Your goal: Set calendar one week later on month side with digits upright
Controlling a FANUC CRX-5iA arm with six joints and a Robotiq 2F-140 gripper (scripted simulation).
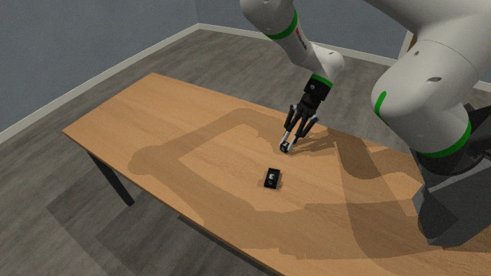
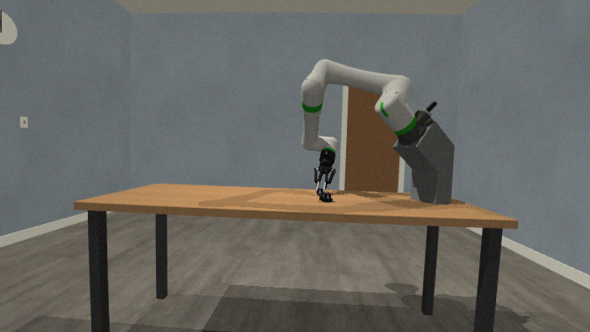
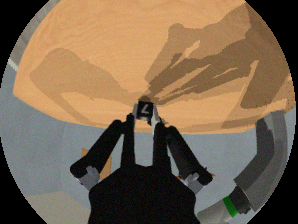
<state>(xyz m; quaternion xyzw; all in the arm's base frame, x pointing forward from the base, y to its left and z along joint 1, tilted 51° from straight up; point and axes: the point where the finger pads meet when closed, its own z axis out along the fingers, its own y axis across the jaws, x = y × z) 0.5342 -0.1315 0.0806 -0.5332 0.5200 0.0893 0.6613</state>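
My gripper (image 1: 286,146) (image 2: 321,191) (image 3: 144,110) is shut on a small black cube (image 1: 284,147) (image 2: 320,192) (image 3: 145,109). The cube is tilted between the fingertips, very low over the table; I cannot tell whether it touches the wood. A white digit like a 7 shows on its face in the wrist view. The black tray (image 1: 270,187) (image 2: 323,199) lies flat on the table, a little nearer the top camera than the gripper. A second black cube (image 1: 272,175) (image 2: 328,195) is in it, with a white mark like a 3. The tray is not visible in the wrist view.
The wooden table (image 1: 139,115) (image 2: 138,197) (image 3: 100,30) carries the tray. The arm's grey pedestal (image 1: 450,212) (image 2: 436,168) stands at the table's right end. The table's far edge runs behind the gripper. Arm shadows cross the wood around the cube and tray.
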